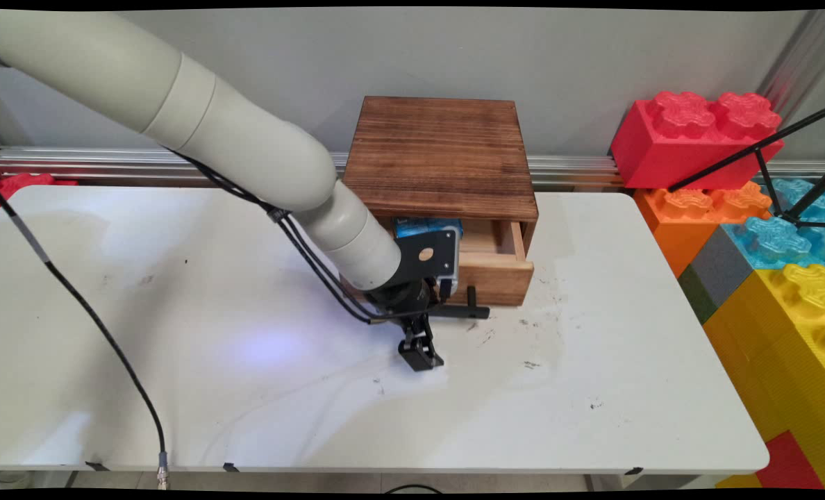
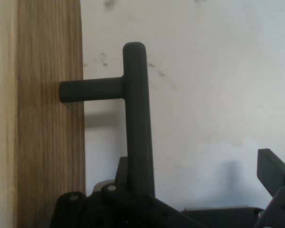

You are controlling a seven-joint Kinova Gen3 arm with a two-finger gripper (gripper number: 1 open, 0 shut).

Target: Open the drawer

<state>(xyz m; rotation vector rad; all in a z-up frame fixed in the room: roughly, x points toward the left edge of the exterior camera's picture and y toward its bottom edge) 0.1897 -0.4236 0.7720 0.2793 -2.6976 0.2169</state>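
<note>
The tool [image 1: 421, 354] is hanging low over the tabletop [image 1: 593, 389], its fingers spread apart and pinching nothing, just in front of the drawer [image 1: 496, 267]. The drawer is standing partly pulled out of the wooden box [image 1: 440, 156]. Its black T-shaped handle [image 2: 135, 118] is hooked by one finger [image 2: 273, 173].

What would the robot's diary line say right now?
gripper: open | hooked on drawer handle | drawer: part open | box on table
</note>
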